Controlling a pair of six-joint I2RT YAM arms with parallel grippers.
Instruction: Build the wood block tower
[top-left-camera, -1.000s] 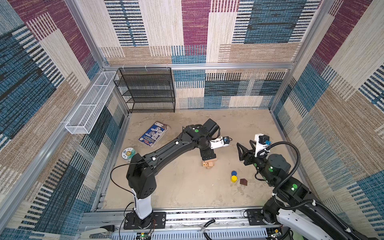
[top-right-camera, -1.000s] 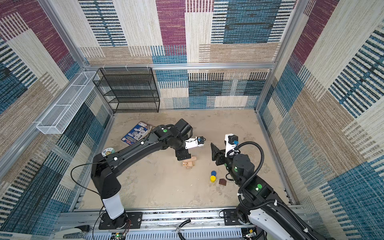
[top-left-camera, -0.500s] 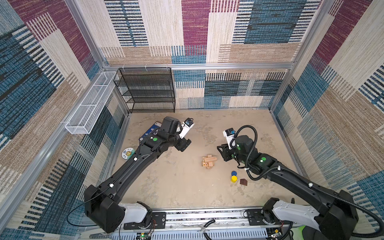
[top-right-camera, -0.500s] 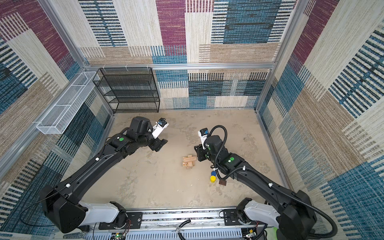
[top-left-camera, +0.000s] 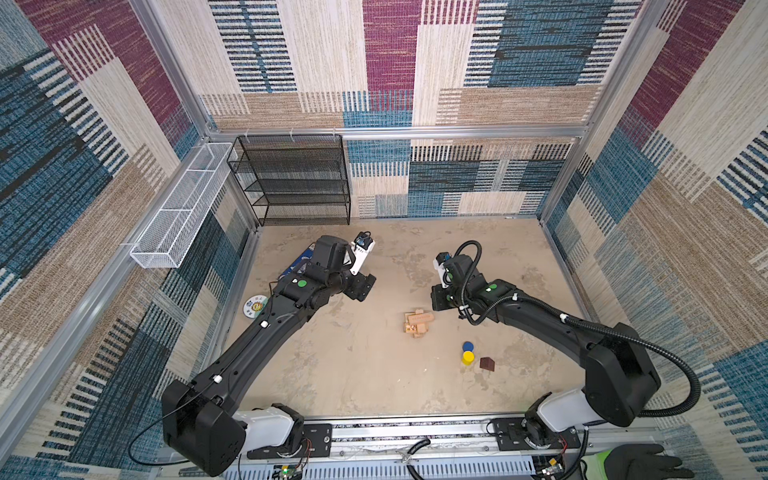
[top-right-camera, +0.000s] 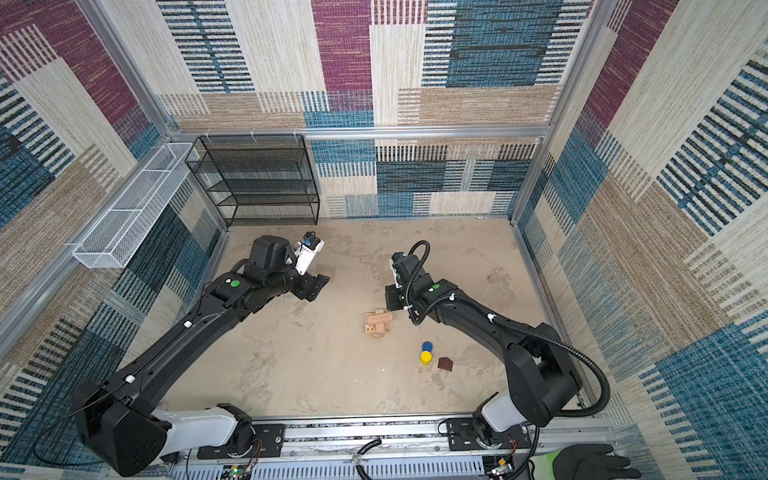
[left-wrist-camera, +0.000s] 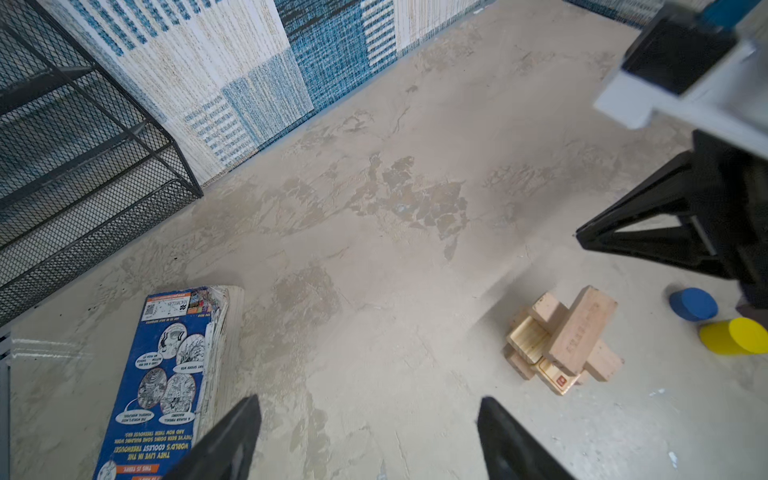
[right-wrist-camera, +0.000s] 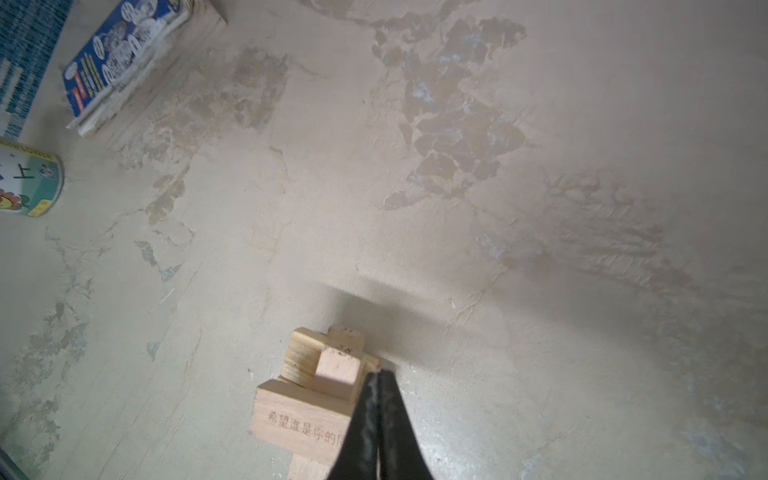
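Standing beside the right gripper (right-wrist-camera: 379, 376) is the tower (right-wrist-camera: 305, 419).

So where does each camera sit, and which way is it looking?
Top views: high above the front edge, looking down at the whole floor; left arm and right arm show, the tower between them.
Left wrist: on the left arm, looking past its open jaws at the blue book and tower.
Right wrist: on the right arm, looking along its shut jaws, tips near the tower.
Shared: all show the tower.
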